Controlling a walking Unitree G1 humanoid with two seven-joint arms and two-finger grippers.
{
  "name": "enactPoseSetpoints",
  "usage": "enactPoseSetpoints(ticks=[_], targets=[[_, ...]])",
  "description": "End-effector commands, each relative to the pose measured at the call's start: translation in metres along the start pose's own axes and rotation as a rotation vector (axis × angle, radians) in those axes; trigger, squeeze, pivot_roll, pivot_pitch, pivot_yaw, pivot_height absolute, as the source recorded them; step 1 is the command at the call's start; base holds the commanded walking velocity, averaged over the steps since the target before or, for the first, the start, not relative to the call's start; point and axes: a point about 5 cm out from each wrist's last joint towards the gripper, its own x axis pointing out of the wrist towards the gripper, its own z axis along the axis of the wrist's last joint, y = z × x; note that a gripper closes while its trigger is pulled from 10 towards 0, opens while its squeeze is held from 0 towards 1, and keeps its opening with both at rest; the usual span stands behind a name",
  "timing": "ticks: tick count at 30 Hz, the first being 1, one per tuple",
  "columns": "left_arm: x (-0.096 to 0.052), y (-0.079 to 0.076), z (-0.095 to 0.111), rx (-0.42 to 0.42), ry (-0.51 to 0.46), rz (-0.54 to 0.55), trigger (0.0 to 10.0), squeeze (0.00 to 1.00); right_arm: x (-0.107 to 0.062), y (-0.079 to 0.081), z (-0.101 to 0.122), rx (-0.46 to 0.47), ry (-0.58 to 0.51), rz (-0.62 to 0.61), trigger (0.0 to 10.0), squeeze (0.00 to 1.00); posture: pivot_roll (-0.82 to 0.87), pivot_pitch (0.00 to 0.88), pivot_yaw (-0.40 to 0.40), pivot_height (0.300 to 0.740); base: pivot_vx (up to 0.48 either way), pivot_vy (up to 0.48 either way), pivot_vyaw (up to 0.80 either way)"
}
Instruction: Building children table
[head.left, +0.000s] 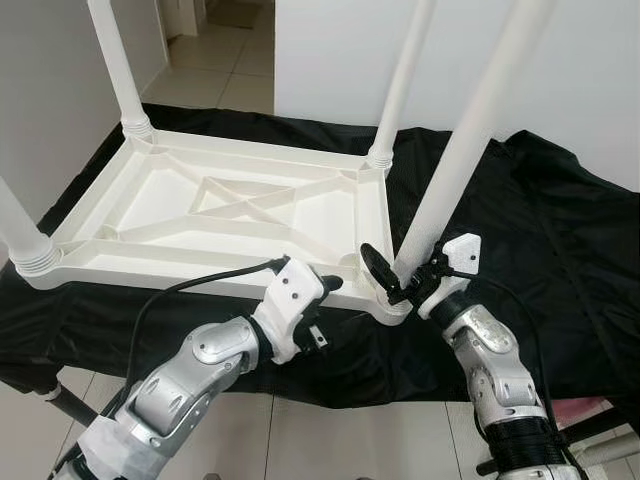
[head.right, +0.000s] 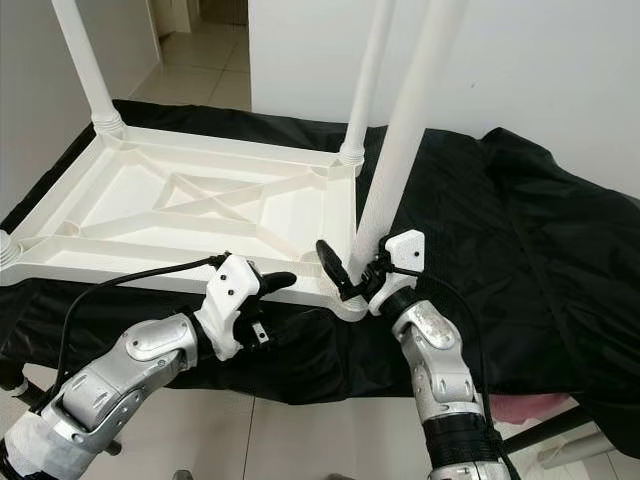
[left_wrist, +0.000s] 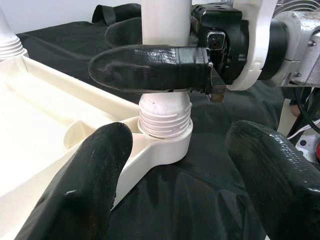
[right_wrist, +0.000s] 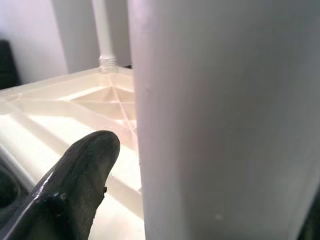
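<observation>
A white plastic children's table lies upside down on a black cloth, with legs standing up at its corners. My right gripper is open around the near right leg just above its threaded socket. One finger lies across the front of the leg and the other sits behind it. My left gripper is open at the table's near edge, a short way left of that socket and pointing at it, holding nothing.
The black cloth spreads over the low support and hangs off its near edge. White walls stand close behind and on the left. Tiled floor lies below my arms. Something pink shows at the lower right.
</observation>
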Motion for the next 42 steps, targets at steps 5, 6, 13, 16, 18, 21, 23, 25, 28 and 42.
enactPoseSetpoints(ticks=[5, 6, 13, 16, 18, 21, 23, 25, 28, 42], targets=[[-0.001, -0.002, 0.002, 0.008, 0.008, -0.076, 10.0, 0.0, 0.001, -0.003, -0.005, -0.02, 0.049, 0.073, 9.6, 0.0, 0.03, 0.0, -0.075, 0.74, 0.0, 0.0, 0.0], [-0.001, -0.002, 0.002, 0.01, 0.008, -0.07, 10.0, 0.0, -0.001, -0.007, -0.008, -0.023, 0.07, 0.087, 7.6, 0.0, 0.04, 0.0, -0.077, 0.74, 0.0, 0.0, 0.0], [-0.003, 0.0, 0.002, 0.012, 0.008, -0.054, 10.0, 0.0, -0.009, -0.017, -0.014, -0.02, 0.104, 0.113, 0.0, 0.0, 0.04, 0.0, -0.084, 0.74, 0.0, 0.0, 0.0], [-0.003, 0.001, 0.003, 0.011, 0.006, -0.05, 10.0, 0.0, -0.01, -0.019, -0.015, -0.018, 0.111, 0.117, 0.0, 0.0, 0.04, 0.0, -0.084, 0.74, 0.0, 0.0, 0.0], [-0.003, 0.001, 0.003, 0.011, 0.006, -0.05, 10.0, 0.0, -0.01, -0.019, -0.015, -0.018, 0.111, 0.117, 0.0, 0.0, 0.04, 0.0, -0.084, 0.74, 0.0, 0.0, 0.0], [-0.003, 0.001, 0.003, 0.012, 0.005, -0.047, 10.0, 0.0, -0.011, -0.02, -0.016, -0.016, 0.115, 0.118, 0.0, 0.0, 0.03, 0.0, -0.087, 0.74, 0.0, 0.0, 0.0], [-0.003, 0.0, 0.003, 0.009, 0.004, -0.05, 10.0, 0.0, -0.011, -0.021, -0.017, -0.012, 0.117, 0.114, 0.0, 0.0, 0.03, 0.0, -0.085, 0.74, 0.0, 0.0, 0.0], [-0.002, -0.001, 0.003, 0.007, 0.003, -0.052, 10.0, 0.0, -0.011, -0.021, -0.017, -0.001, 0.114, 0.105, 10.0, 0.0, 0.02, 0.0, -0.083, 0.74, 0.0, 0.0, 0.0], [-0.002, -0.002, 0.003, 0.006, 0.003, -0.055, 10.0, 0.0, -0.01, -0.019, -0.017, 0.012, 0.109, 0.093, 10.0, 0.0, 0.02, 0.0, -0.083, 0.74, 0.0, 0.0, 0.0], [-0.001, -0.005, 0.001, -0.011, -0.002, -0.046, 10.0, 0.0, -0.005, 0.002, -0.011, 0.059, 0.037, -0.274, 10.0, 0.0, 0.03, 0.0, -0.096, 0.74, 0.0, 0.0, 0.0]])
